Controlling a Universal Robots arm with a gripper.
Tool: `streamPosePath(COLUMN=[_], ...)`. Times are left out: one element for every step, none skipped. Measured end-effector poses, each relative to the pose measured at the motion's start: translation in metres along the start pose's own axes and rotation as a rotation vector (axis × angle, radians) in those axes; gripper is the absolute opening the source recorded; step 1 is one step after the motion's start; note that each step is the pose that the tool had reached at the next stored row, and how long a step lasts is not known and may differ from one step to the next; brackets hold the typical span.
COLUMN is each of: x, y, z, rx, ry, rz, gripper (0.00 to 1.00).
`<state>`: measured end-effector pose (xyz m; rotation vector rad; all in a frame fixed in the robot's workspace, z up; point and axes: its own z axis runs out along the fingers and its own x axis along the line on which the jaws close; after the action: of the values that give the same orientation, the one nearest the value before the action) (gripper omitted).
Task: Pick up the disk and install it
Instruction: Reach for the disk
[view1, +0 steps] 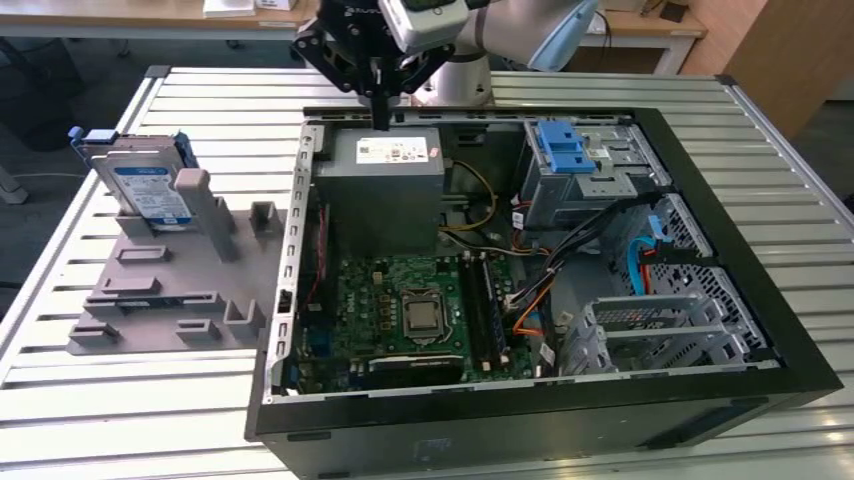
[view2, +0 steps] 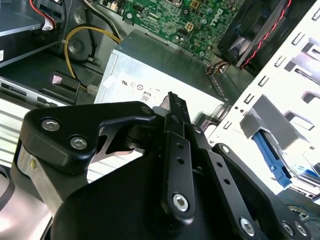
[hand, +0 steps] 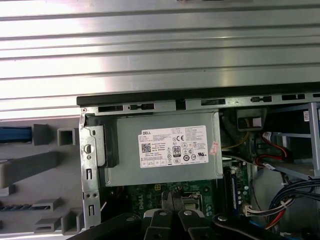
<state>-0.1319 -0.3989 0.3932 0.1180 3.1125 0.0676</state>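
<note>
Silver disk stands on edge in the grey rack, well apart from the gripper, closed and empty above the power supply. Pickup not begun; grasping calls for opening.

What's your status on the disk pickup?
Gripper shut, empty, over the power supply. Disk upright in the grey fixture, exterior view's left, not gripped. Path over the case wall looks open.
</note>
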Motion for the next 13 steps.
streamPosePath(x=[0.0002, 0.0004, 0.0007, 0.0010, 0.0015, 0.0019, 0.0025, 0.0031, 0.0035, 0.0040, 0.0045, 0.0050, 0.0058], y=[0.0000, 0.0000, 0.0000, -0.0001, -0.0001, -0.0002, -0.0002, -0.0002, -0.0003, -0.0003, -0.0003, -0.0004, -0.0005], z=[0.0000, 0.0000, 0.0000, 0.0000, 0.0000, 0.0000, 0.0001, 0.0001, 0.0001, 0.0001, 0.0001, 0.0001, 0.0001], rx=[0.0001, 0.0000, 0.0001, 0.0001, 0.0001, 0.0000, 0.0000, 0.0000, 0.0000, 0.0001, 0.0000, 0.0000, 0.0001], ry=[0.0000, 0.0000, 0.0000, 0.0000, 0.0000, 0.0000, 0.0000, 0.0000, 0.0000, 0.0001, 0.0000, 0.0000, 0.0000], rz=[0.000, 0.000, 0.000, 0.000, 0.000, 0.000, 0.000, 0.000, 0.000, 0.000, 0.000, 0.000, 0.000], gripper=[0.11, 0.11, 0.11, 0.11, 0.11, 0.11, 0.11, 0.11, 0.11, 0.11, 0.11, 0.11, 0.11])
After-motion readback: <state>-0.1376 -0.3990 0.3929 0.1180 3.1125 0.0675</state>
